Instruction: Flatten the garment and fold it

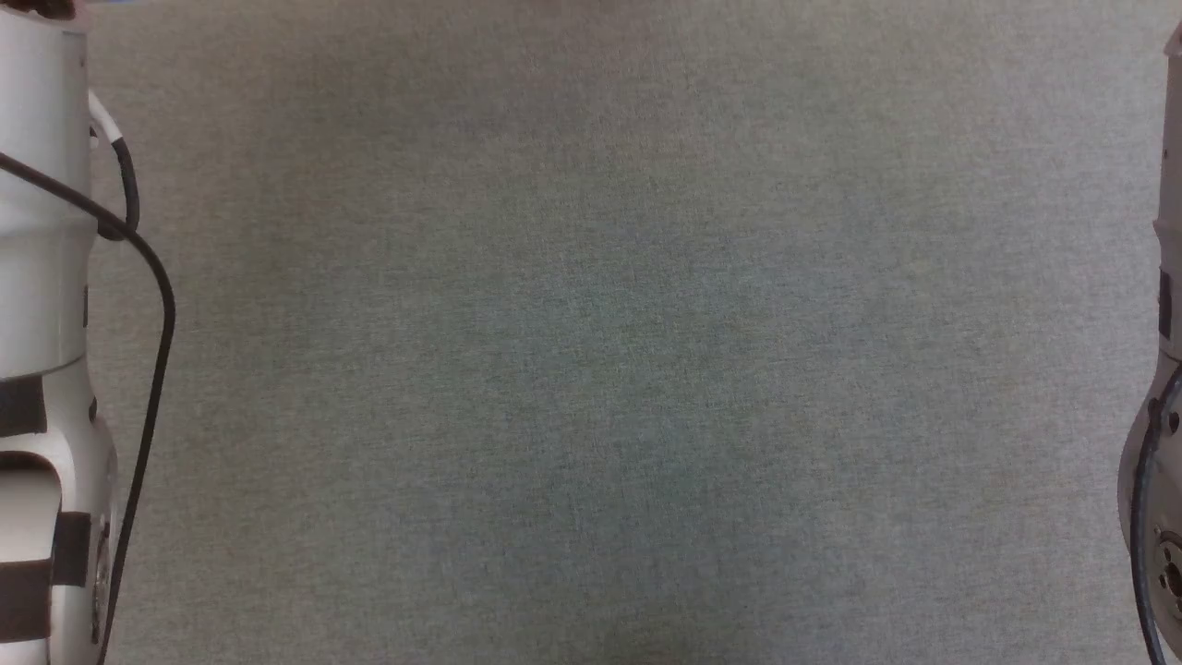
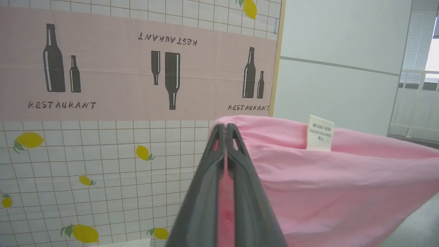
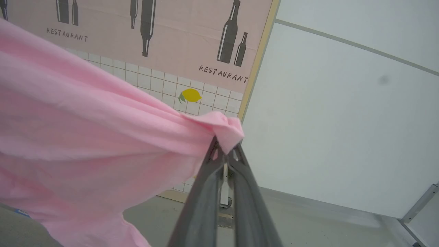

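The garment (image 2: 336,185) is a light pink T-shirt held up in the air, stretched between my two grippers. In the left wrist view my left gripper (image 2: 225,127) is shut on one end of its bottom hem, and a small white label (image 2: 320,133) stands up from the hem further right. The right wrist view has my right gripper (image 3: 224,151) shut on a bunched corner of the garment (image 3: 85,137), with the cloth hanging away to the left. In the head view only pale forearms flank the grey table (image 1: 591,369).
Behind the garment stands a partition (image 2: 103,103) printed with bottles, lemons and the word RESTAURANT, beside a white wall (image 3: 343,120). The grey cloth-covered table spreads below in the head view. A black cable (image 1: 152,369) runs along the left forearm.
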